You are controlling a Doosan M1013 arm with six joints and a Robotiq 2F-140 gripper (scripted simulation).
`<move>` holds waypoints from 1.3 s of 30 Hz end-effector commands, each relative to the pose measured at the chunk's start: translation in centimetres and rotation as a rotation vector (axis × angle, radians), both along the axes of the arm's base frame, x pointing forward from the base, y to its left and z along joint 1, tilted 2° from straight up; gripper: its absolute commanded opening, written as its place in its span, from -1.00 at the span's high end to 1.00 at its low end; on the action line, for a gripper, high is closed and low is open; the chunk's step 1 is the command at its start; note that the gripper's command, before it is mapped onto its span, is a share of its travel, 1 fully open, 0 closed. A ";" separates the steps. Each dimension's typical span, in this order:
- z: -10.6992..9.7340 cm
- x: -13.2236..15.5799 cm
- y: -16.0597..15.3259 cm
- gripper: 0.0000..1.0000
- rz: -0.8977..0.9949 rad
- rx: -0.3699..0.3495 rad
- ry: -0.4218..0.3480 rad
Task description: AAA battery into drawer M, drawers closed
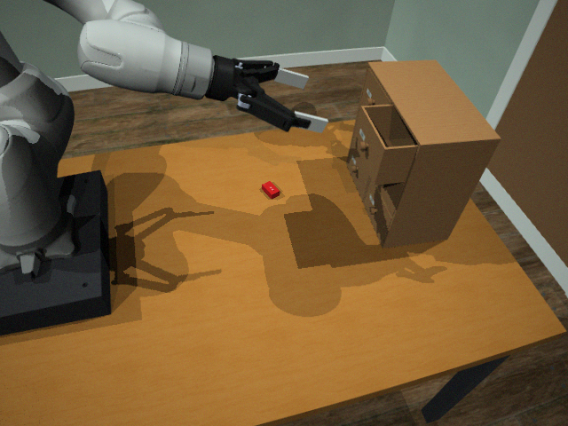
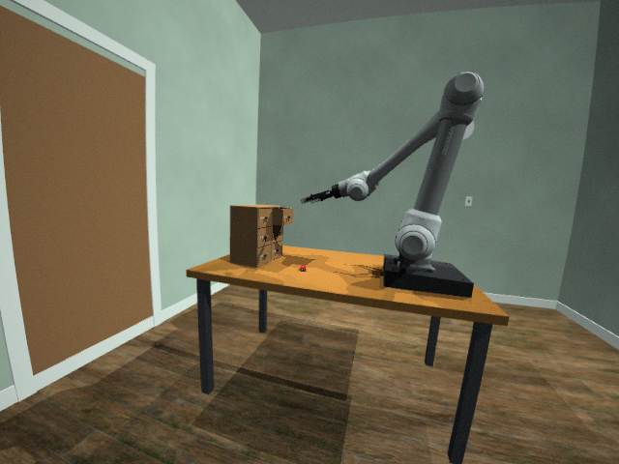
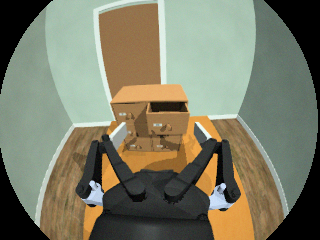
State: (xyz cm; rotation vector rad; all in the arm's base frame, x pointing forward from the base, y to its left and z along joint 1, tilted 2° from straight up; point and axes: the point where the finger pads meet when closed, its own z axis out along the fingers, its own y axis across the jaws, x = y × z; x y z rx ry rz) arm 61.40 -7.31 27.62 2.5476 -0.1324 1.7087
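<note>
The small wooden chest (image 1: pixel 436 114) (image 2: pixel 247 234) (image 3: pixel 143 95) stands at the table's far right. One upper drawer (image 1: pixel 385 151) (image 2: pixel 287 215) (image 3: pixel 167 119) is pulled well out, and the part of its inside that shows is bare brown. I cannot read the drawer labels. A lower drawer (image 1: pixel 390 197) seems to stand a little out. No AAA battery shows in any view. My gripper (image 1: pixel 316 101) (image 2: pixel 305 199) (image 3: pixel 160 128) is open wide and empty. It hangs in the air to the left of the open drawer, level with the chest's top, pointing at the chest.
A small red block (image 1: pixel 271 189) (image 2: pixel 303 268) lies on the wooden table (image 1: pixel 275 320) (image 2: pixel 349 289) between the robot's dark base (image 1: pixel 55 284) (image 2: pixel 429 279) and the chest. The table's right edge runs close behind the chest.
</note>
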 end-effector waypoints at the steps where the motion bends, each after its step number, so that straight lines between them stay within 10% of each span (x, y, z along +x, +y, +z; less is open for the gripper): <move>1: 0.2 -1.3 0.1 -1.00 0.001 0.001 0.000; 39: 0.5 -3.4 0.4 -1.00 0.002 0.006 0.038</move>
